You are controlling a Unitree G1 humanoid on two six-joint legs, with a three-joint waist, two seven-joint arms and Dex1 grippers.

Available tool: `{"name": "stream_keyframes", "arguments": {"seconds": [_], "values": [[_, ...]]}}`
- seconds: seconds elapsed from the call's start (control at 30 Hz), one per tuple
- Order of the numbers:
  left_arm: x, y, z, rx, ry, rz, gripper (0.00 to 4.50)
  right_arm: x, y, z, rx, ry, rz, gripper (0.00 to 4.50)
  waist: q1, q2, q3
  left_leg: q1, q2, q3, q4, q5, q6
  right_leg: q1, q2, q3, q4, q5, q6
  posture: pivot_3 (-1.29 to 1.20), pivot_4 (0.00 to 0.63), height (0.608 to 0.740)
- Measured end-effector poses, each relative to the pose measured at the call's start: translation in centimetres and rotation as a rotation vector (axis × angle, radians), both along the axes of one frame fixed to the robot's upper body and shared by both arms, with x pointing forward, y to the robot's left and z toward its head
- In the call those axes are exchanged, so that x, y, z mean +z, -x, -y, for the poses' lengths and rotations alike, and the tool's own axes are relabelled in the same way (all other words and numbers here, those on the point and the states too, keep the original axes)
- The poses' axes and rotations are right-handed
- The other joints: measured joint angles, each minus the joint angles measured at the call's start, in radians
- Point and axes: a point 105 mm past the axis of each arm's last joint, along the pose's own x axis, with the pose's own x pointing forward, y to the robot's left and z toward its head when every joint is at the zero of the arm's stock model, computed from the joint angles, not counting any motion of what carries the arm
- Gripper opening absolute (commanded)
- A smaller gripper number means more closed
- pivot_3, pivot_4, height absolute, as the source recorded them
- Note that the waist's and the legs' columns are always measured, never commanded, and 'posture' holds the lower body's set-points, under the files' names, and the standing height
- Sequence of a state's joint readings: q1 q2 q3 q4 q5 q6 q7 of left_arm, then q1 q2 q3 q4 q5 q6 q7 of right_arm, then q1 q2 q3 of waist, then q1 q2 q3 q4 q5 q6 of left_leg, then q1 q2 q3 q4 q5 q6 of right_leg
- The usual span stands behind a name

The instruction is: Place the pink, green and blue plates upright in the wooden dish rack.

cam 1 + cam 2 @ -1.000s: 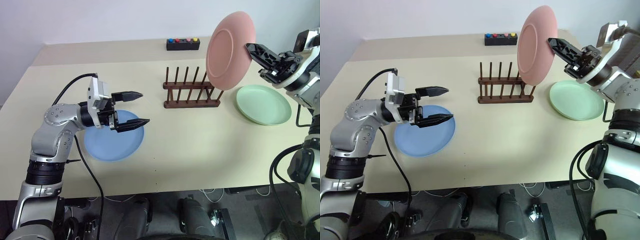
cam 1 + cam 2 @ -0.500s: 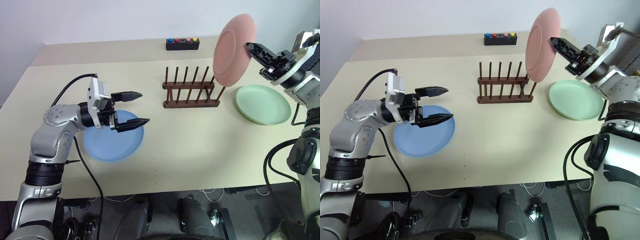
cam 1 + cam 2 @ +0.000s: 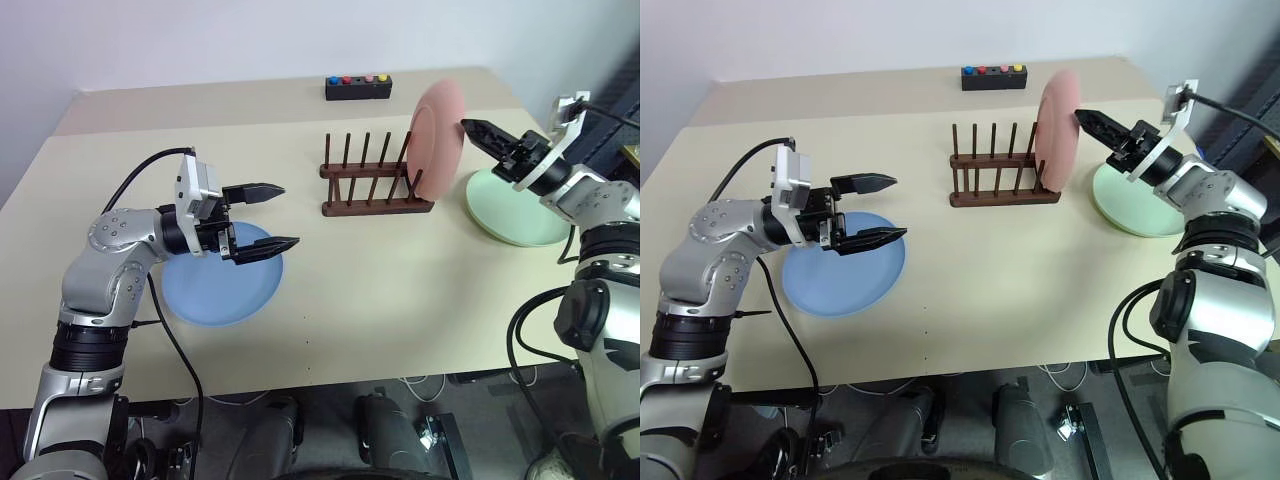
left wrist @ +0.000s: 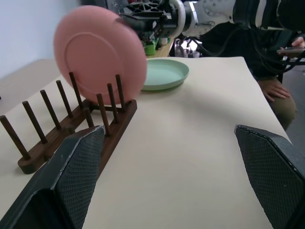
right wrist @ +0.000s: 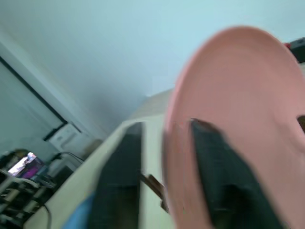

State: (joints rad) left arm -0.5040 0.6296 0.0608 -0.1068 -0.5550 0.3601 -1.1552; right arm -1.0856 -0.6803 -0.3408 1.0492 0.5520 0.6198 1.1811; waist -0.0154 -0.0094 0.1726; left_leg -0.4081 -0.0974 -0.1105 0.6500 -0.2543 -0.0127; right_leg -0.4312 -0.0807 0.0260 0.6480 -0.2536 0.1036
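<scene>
Landmark: wooden dish rack [image 3: 377,182], dark brown, two rails with upright pegs, standing mid-table [image 3: 400,300].

Nearest, well to the rack's left: blue plate [image 3: 221,287] flat on the table. Left gripper [image 3: 264,216] hovers over its far edge, level, pointing toward the rack, fingers spread wide, nothing between them.

At the rack's right end: pink plate [image 3: 436,139] standing upright on edge, lower rim down among the last pegs. In the left wrist view it sits between the end pegs, tilted slightly.

Just right of the rack: right gripper [image 3: 478,134], pointing at the pink plate's rim. In the right wrist view its two fingers [image 5: 217,191] straddle the rim with a gap showing on one side, so fingers parted; can't tell whether they touch the plate.

Right of the rack, under the right gripper: green plate [image 3: 513,210] flat on the table.

Behind the rack at the far table edge: small black box [image 3: 357,87] with coloured buttons.
</scene>
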Motion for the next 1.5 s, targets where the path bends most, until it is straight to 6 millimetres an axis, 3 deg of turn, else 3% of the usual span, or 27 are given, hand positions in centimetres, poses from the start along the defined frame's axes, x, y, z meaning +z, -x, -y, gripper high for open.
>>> {"name": "stream_keyframes", "arguments": {"seconds": [0.1, 0.2, 0.3, 0.4, 0.5, 0.6, 0.7, 0.8, 1.0, 1.07, 1.2, 1.4, 1.5], "values": [[0.0, 0.0, 0.0, 0.002, 0.000, -0.003, 4.50, -0.1, -0.3, 0.3, -0.038, 0.037, 0.012, 4.42, 0.003, 0.000, 0.000, 0.000, 0.000, 0.000, 0.000, 0.000, 0.000, 0.000, 0.000, 0.000, 0.000, 0.000, 0.000, 0.00, 0.150, 0.740], [0.0, 0.0, 0.0, 0.003, 0.000, -0.002, 4.50, 0.2, -0.5, 0.8, -0.085, 0.057, 0.040, 4.47, 0.002, 0.000, 0.000, 0.000, 0.000, 0.000, 0.000, 0.000, 0.000, 0.000, 0.000, 0.000, 0.000, 0.000, 0.000, 0.00, 0.150, 0.740], [0.0, 0.0, 0.1, 0.002, 0.000, -0.001, 4.50, 1.7, -0.4, 2.3, -0.167, 0.045, 0.125, 4.47, 0.003, 0.000, 0.000, 0.000, 0.000, 0.000, 0.000, 0.000, 0.000, 0.000, 0.000, 0.000, 0.000, 0.000, 0.000, 0.00, 0.150, 0.740], [-0.1, 0.2, 0.1, -0.001, 0.000, -0.003, 4.50, 3.6, 0.7, 4.0, -0.243, 0.067, 0.252, 4.47, 0.004, 0.000, 0.000, 0.000, 0.000, 0.000, 0.000, 0.000, 0.000, 0.000, 0.000, 0.000, 0.000, 0.000, 0.000, 0.00, 0.150, 0.740], [-0.5, 0.2, 0.0, 0.001, -0.001, -0.016, 4.50, 3.5, 1.9, 5.6, -0.307, 0.123, 0.299, 4.47, 0.004, 0.000, 0.000, 0.000, 0.000, 0.000, 0.000, 0.000, 0.000, 0.000, 0.000, 0.000, 0.000, 0.000, 0.000, 0.00, 0.150, 0.740], [-0.5, 0.3, 0.2, -0.010, -0.003, -0.015, 4.50, 1.4, 2.6, 7.1, -0.370, 0.268, 0.272, 4.47, 0.005, 0.000, 0.000, 0.000, 0.000, 0.000, 0.000, 0.000, 0.000, 0.001, 0.000, 0.000, 0.001, 0.000, 0.000, 0.00, 0.150, 0.740], [-0.6, 0.3, 0.3, -0.017, -0.008, -0.016, 4.50, -4.2, 3.4, 7.7, -0.361, 0.622, 0.180, 4.47, 0.003, 0.000, 0.000, 0.000, 0.000, 0.001, 0.001, 0.000, 0.000, 0.001, 0.000, 0.000, 0.000, 0.000, 0.000, 0.00, 0.150, 0.740], [-0.9, 0.3, 0.7, -0.032, -0.028, -0.013, 4.50, -8.8, 4.3, 7.5, -0.283, 0.771, 0.080, 4.47, 0.000, 0.003, -0.001, 0.001, 0.000, 0.002, 0.001, 0.000, 0.000, 0.000, 0.000, 0.001, 0.001, 0.000, 0.000, 0.00, 0.150, 0.740], [-1.6, 0.4, 1.7, -0.062, -0.031, -0.024, 4.50, -9.6, 4.1, 8.5, -0.295, 1.006, 0.050, 4.47, 0.000, 0.004, -0.002, 0.001, 0.000, 0.002, 0.001, 0.000, 0.000, 0.001, 0.001, 0.002, 0.002, 0.000, 0.000, 0.00, 0.150, 0.740], [-1.7, 0.5, 1.8, -0.066, -0.033, -0.026, 4.50, -10.7, 4.0, 8.6, -0.282, 1.066, 0.006, 4.47, 0.000, 0.004, -0.002, 0.001, 0.000, 0.002, 0.002, 0.000, 0.000, 0.001, 0.001, 0.002, 0.001, 0.000, 0.000, 0.00, 0.150, 0.740], [-1.6, 0.4, 1.8, -0.064, -0.037, -0.024, 4.50, -12.8, 4.0, 9.1, -0.265, 1.085, -0.115, 3.17, 0.003, 0.004, -0.002, 0.001, 0.000, 0.002, 0.002, 0.000, 0.000, 0.001, 0.000, 0.002, 0.001, 0.000, 0.000, 0.00, 0.150, 0.740], [-1.7, 0.4, 1.6, -0.048, -0.042, -0.023, 4.50, -12.3, 3.5, 9.0, -0.270, 1.066, -0.122, 0.04, 0.002, 0.004, -0.002, 0.002, 0.000, 0.002, 0.002, 0.000, 0.000, 0.002, 0.000, 0.002, 0.001, 0.000, 0.000, 0.00, 0.150, 0.740], [-1.7, 0.4, 1.5, -0.044, -0.042, -0.024, 4.50, -10.0, 2.9, 8.2, -0.277, 0.954, -0.079, 0.04, 0.002, 0.004, -0.002, 0.002, 0.000, 0.001, 0.002, 0.000, 0.000, 0.002, 0.001, 0.002, 0.001, 0.000, 0.000, 0.00, 0.150, 0.740]]}}
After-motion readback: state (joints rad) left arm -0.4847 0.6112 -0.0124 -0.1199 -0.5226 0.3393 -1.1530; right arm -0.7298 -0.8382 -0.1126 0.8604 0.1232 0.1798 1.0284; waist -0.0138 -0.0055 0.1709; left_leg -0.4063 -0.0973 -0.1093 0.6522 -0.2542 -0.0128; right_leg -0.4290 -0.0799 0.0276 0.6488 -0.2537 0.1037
